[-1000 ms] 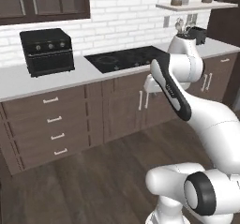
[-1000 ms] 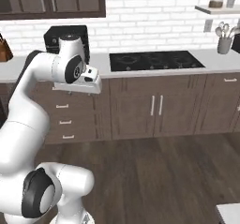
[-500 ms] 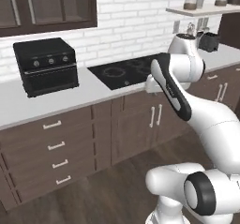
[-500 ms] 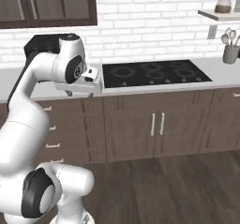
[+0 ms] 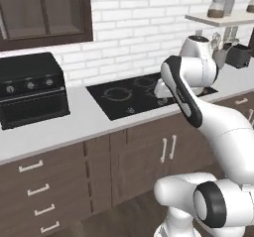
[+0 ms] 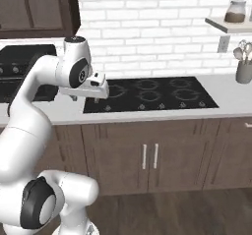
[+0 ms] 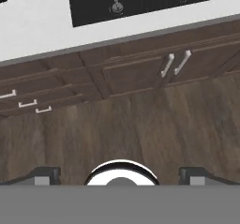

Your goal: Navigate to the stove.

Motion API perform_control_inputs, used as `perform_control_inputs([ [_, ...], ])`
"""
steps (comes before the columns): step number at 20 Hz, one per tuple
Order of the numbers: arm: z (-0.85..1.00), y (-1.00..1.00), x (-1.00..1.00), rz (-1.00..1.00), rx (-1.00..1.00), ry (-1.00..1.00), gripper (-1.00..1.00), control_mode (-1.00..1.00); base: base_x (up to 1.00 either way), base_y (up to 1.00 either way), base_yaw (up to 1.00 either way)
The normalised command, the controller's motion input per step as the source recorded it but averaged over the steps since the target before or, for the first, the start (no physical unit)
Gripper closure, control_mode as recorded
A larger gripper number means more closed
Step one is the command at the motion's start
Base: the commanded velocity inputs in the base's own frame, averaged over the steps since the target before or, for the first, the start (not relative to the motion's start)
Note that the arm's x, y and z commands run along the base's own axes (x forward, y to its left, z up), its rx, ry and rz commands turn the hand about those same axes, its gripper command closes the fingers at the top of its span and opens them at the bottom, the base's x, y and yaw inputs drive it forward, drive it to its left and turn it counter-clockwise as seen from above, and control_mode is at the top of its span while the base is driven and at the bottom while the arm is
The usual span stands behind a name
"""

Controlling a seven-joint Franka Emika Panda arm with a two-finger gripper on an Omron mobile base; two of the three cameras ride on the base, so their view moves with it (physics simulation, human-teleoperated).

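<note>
Ahead of the claw (image 7: pixel 120 174) and below it runs the long pale grey countertop (image 6: pixel 224 99), set over dark brown wooden cabinets (image 6: pixel 147 155) with slim metal handles, which puts the working surface at arm height for a robot standing on the wood-plank floor (image 7: pixel 131 129). Sunk flush into that counter, straight in front of the claw, lies the stove (image 6: pixel 150 94), a wide flat black glass cooktop with thin grey burner rings and a row of small round knobs along its near edge, where a cook would reach them. It sits close to the middle of the right base view, but I judge the drive to be still under way, with a clear stretch of floor left to cross. Off to the claw's left, further along the counter, stands a black boxy toaster oven (image 5: pixel 30 89) against the white brick wall; it is not the goal. The claw hangs tucked near my own body, well short of the counter, pointing down at the floor, presumably carried out of harm's way while the base travels. Its two dark tips stand wide apart with nothing between them.
</note>
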Motion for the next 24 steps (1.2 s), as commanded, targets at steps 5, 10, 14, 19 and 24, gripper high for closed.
perform_control_inputs([
  [5, 0.0, 0.0, 0.0, 0.0, 0.0, 0.0, -1.0, 1.0, 1.0, -0.78, 0.27],
  [10, 0.0, 0.0, 0.0, 0.0, 0.0, 0.0, -1.0, 1.0, 1.0, -0.66, 0.31],
  [14, 0.0, 0.0, 0.0, 0.0, 0.0, 0.0, -1.0, 1.0, 1.0, -0.59, 0.29],
  [19, 0.0, 0.0, 0.0, 0.0, 0.0, 0.0, -1.0, 1.0, 0.72, -0.49, 0.26],
  [24, 0.0, 0.0, 0.0, 0.0, 0.0, 0.0, -1.0, 1.0, 0.26, -0.32, 0.18],
])
